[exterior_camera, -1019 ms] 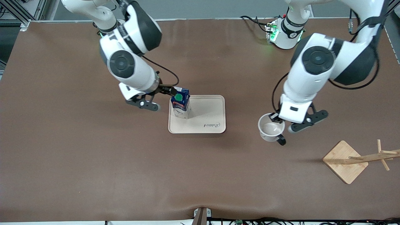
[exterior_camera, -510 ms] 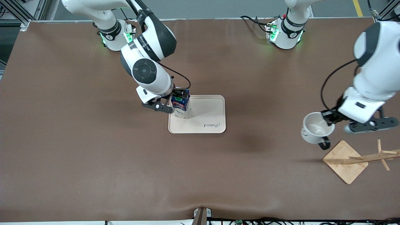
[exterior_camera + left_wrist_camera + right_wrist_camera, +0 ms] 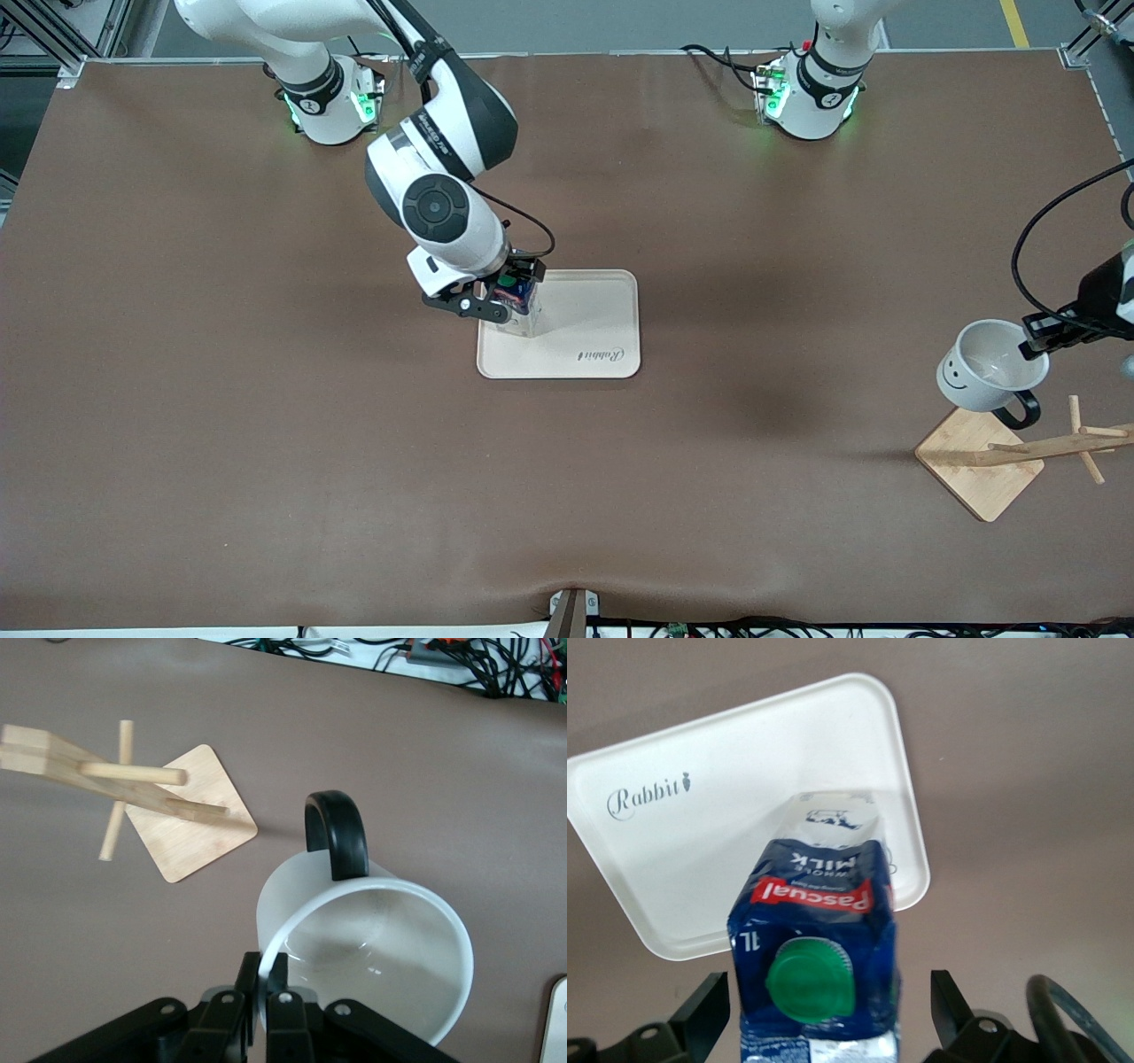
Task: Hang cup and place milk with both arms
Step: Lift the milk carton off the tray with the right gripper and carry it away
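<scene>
The cup (image 3: 985, 368), white with a smiley face and a black handle (image 3: 337, 833), hangs tilted in the air over the wooden rack's base (image 3: 979, 461). My left gripper (image 3: 1035, 342) is shut on its rim; in the left wrist view the cup (image 3: 372, 948) has its thin wall pinched between the left gripper (image 3: 266, 981) fingers. The milk (image 3: 521, 306) stands upright on the tray (image 3: 594, 310), in the corner toward the right arm's base. My right gripper (image 3: 824, 1010) is open around the milk (image 3: 815, 921), with a gap between each finger and the carton.
The rack's slanted pole with pegs (image 3: 1050, 446) rises from the base at the left arm's end of the table, close under the cup; it also shows as the rack (image 3: 133, 784) in the left wrist view. Brown table mat all around.
The left arm has carried the cup from beside the tray to above the rack's base. The right gripper has moved in over the milk and now straddles it, still open.
</scene>
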You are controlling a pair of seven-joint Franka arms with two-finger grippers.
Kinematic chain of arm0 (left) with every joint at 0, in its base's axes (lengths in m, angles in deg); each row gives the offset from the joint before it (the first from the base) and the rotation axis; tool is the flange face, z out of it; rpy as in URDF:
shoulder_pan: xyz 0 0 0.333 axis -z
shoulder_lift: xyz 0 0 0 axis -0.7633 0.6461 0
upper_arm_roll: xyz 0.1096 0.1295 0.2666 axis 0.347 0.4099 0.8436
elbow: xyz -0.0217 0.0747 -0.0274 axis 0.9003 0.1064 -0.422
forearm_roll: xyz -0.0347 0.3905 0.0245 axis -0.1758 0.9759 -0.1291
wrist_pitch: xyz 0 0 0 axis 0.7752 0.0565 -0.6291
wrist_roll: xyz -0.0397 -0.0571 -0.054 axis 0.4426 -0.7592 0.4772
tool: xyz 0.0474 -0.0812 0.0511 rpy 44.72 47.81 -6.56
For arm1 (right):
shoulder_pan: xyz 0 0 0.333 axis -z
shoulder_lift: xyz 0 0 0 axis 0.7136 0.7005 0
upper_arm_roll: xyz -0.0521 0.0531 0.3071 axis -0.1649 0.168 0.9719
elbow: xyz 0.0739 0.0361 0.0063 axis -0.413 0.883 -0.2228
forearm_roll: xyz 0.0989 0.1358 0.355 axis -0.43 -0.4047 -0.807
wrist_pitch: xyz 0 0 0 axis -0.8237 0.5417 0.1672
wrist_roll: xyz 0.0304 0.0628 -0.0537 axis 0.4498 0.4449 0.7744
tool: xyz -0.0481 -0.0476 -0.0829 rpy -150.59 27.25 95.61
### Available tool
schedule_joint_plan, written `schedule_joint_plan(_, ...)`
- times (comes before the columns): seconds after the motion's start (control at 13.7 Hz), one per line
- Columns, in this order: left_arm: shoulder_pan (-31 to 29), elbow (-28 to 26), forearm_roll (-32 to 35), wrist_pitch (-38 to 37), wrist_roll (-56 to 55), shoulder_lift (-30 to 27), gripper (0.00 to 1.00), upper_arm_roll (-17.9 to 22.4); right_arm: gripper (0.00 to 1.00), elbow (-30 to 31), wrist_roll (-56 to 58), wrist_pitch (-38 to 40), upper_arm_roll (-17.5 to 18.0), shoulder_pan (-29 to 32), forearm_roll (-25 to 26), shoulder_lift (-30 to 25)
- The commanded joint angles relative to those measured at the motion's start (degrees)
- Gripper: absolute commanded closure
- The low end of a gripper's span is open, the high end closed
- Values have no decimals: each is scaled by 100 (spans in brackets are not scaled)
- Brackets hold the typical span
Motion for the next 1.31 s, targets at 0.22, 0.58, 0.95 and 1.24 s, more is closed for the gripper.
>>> schedule_joint_plan(0.22,-547,224,-162,201,728,331,100,-17,100,-54,-106,-57,-68,-81,46,130)
schedule_joint_plan(0.58,-679,215,-171,429,809,410,100,-17,100,-965,-123,1038,-94,278,-189,112)
schedule_joint_plan(0.95,-794,198,-171,675,1072,647,100,-17,100,-1610,400,2656,-112,1579,-746,-211)
schedule_joint_plan(1.24,-803,189,-118,693,1073,744,100,-8,100,178,3007,2460,-147,2912,328,-1379)
